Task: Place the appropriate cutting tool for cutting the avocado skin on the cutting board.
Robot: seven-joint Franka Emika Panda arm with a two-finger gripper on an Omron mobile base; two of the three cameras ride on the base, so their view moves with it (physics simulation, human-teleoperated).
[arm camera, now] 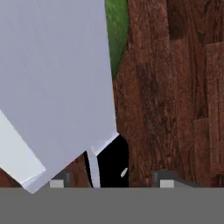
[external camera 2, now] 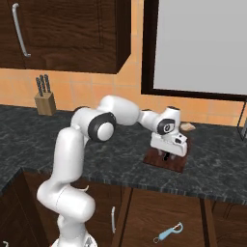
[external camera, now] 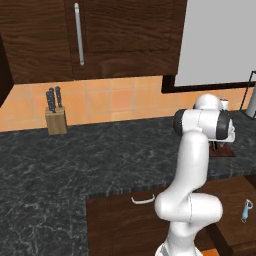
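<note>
Two fingertips [arm camera: 168,180] sit wide apart at the bottom of the hand view, so the jaws are open, with the black handle of a knife [arm camera: 65,87] in the gap and touching neither tip. Its broad pale blade fills the left of that view and covers part of the avocado [arm camera: 116,30], which shows as a green patch at the blade's top edge. Knife and avocado are both on the cutting board [external camera 2: 179,166], whose reddish-brown wood fills the right of the hand view. From the right base view the arm reaches forward and the hand hangs low over the board, hiding most of it. The board lies near the front edge of the dark speckled tabletop [external camera 2: 116,159]. A small tan item [external camera 2: 189,127] sits just behind the hand. A knife block [external camera 2: 45,102] with dark handles stands well apart at the tiled wall. A blue peeler-like tool [external camera 2: 169,232] lies low by the cabinet fronts.
</note>
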